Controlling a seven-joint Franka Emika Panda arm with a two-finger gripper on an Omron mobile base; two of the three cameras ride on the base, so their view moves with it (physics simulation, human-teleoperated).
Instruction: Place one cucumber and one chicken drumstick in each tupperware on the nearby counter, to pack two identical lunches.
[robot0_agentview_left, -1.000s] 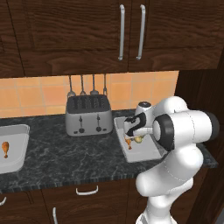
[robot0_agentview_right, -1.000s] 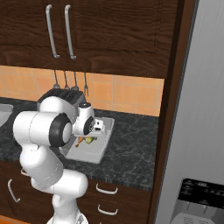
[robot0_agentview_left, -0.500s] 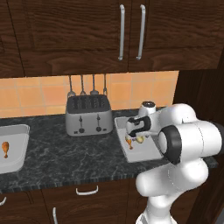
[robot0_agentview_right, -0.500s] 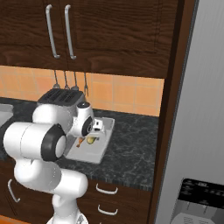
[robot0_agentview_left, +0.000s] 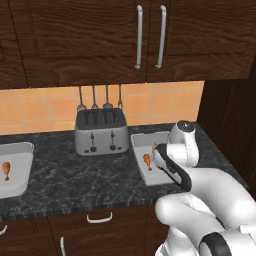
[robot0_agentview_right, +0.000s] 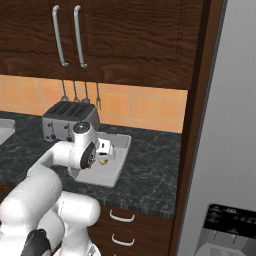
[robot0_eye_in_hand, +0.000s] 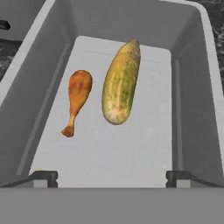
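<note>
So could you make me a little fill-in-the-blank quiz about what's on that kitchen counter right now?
1. In the grey container under the tool, a chicken drumstick lies beside a ____.
2. The other container, at the far left of the counter, holds one ____.
3. Between the two containers stands a steel ____.
4. The tool's two tips stand wide ____, holding nothing.

Missing words: cucumber; drumstick; toaster; apart

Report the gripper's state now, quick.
Gripper: open, holding nothing; its fingers stand wide apart above the tupperware, clear of the cucumber and drumstick lying in it.
</note>
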